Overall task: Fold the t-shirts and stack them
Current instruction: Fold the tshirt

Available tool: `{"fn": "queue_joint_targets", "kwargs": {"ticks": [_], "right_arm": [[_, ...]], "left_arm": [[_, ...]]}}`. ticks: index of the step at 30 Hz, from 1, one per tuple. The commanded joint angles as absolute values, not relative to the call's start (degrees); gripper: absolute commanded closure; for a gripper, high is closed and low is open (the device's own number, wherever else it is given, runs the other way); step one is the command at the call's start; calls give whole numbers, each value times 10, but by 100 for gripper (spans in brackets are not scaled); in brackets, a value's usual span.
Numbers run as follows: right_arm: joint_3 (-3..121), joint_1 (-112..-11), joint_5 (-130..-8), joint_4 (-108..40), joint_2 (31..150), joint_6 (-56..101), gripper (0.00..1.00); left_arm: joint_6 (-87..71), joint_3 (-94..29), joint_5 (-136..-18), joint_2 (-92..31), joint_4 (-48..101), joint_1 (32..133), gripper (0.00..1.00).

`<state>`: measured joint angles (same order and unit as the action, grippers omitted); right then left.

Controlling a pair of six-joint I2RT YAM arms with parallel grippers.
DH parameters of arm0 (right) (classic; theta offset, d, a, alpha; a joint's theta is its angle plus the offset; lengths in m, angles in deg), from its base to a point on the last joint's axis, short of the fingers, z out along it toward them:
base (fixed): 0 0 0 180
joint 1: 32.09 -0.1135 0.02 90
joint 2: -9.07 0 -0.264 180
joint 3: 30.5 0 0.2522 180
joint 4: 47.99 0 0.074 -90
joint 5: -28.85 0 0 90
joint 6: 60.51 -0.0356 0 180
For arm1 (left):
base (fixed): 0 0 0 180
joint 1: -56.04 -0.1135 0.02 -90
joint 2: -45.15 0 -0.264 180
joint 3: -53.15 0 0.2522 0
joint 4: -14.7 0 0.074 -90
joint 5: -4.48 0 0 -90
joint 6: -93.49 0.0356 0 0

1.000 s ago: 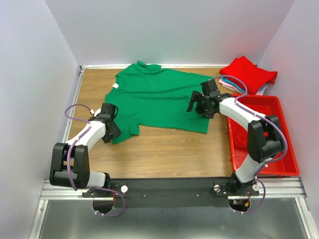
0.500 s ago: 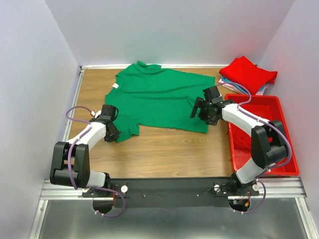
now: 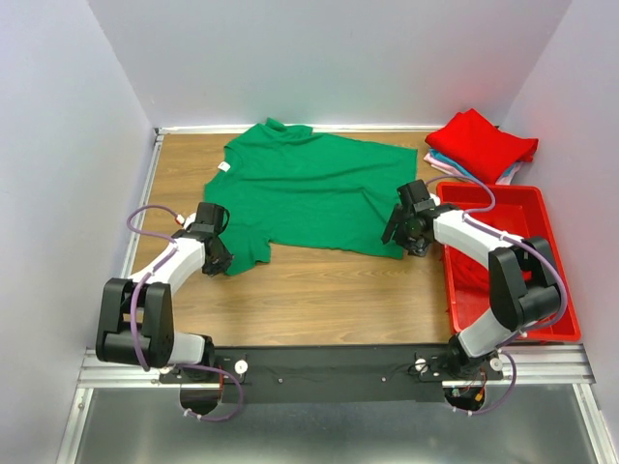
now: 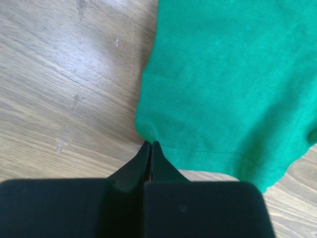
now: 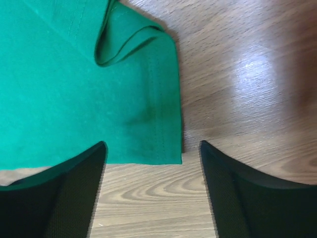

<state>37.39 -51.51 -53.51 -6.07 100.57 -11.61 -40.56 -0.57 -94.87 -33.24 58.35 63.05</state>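
- The end of the near sleeve and the near corner of the bottom hem are our concern: the bright green cotton t-shirt (image 3: 309, 198) lies spread on the brown wooden worktop (image 3: 319, 290), not yet folded.
- Our left claw (image 4: 150, 148) is pinched closed on the end of the near sleeve. Our right claw (image 5: 152, 145) stands wide apart, straddling the hem's near corner and holding nothing.
- We judge this the start of the first fold: the right claw must close on cloth, then both lift together.
- Pale walls (image 3: 329, 68) enclose the worktop. A red plastic bin (image 3: 559, 290) sits on the right, and a red-topped pile of folded shirts (image 3: 482, 143) lies beyond it.
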Motion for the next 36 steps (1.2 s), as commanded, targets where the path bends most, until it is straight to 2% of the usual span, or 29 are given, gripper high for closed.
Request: {"fn": "queue_joint_targets", "kwargs": {"ticks": [1, 3, 15, 17, 22, 24, 36], "right_arm": [[365, -513, -507, -52, 1010, -136, 24], [359, -513, -511, -51, 1006, -138, 29], [342, -513, -520, -48, 1030, -148, 46], [346, -513, -516, -48, 1045, -143, 53], [357, -513, -514, -45, 1058, -132, 92], [356, -513, -519, -37, 1051, -133, 97], [310, -514, -601, 73, 950, -126, 98]], "left_arm": [[-402, -13, -944, -310, 593, 633, 100], [-403, -13, -946, -304, 595, 633, 100], [-398, -12, -943, -301, 592, 630, 100], [-398, -15, -940, -298, 592, 629, 100], [-410, -26, -932, -275, 602, 620, 100], [-417, -31, -928, -264, 609, 618, 100], [-442, -53, -910, -177, 672, 600, 100]]}}
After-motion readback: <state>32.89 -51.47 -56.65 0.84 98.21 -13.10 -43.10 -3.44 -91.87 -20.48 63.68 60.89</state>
